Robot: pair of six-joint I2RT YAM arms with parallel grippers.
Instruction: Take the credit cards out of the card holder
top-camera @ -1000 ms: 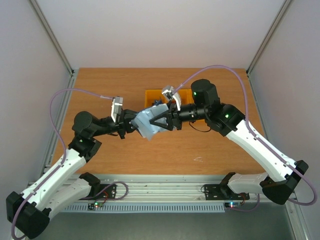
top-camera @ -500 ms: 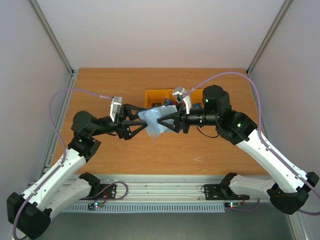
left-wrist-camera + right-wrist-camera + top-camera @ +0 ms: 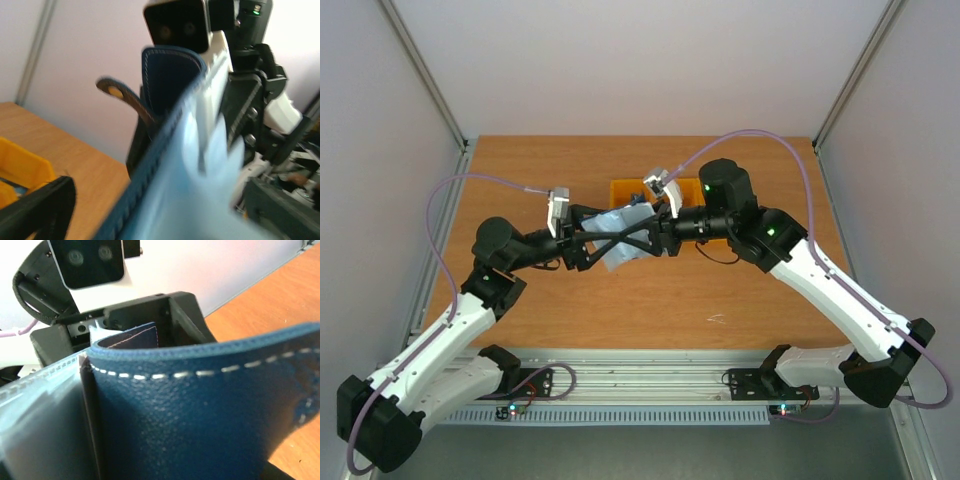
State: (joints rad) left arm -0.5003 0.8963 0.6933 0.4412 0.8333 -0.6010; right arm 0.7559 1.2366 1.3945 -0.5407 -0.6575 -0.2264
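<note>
The card holder [image 3: 618, 240], navy outside and pale blue-grey inside, hangs above the table's middle between both arms. My right gripper [image 3: 642, 238] is shut on its right part, and the navy cover [image 3: 200, 415] fills the right wrist view. My left gripper [image 3: 603, 242] stands open, its fingers spread above and below the holder's left end. In the left wrist view the holder [image 3: 170, 75] runs edge-on between the two dark fingers [image 3: 45, 205], its snap tab [image 3: 117, 92] sticking out to the left. The clear sleeves are blurred. I see no credit cards plainly.
An orange bin [image 3: 625, 188] sits on the wooden table just behind the holder, also at the lower left of the left wrist view as the bin [image 3: 20, 160]. Something small and blue lies in it. Grey walls close off three sides.
The left gripper, shut at the holder's left edge a second ago, has opened and reached further right around the holder. The right arm swung right with the holder, then back left.
</note>
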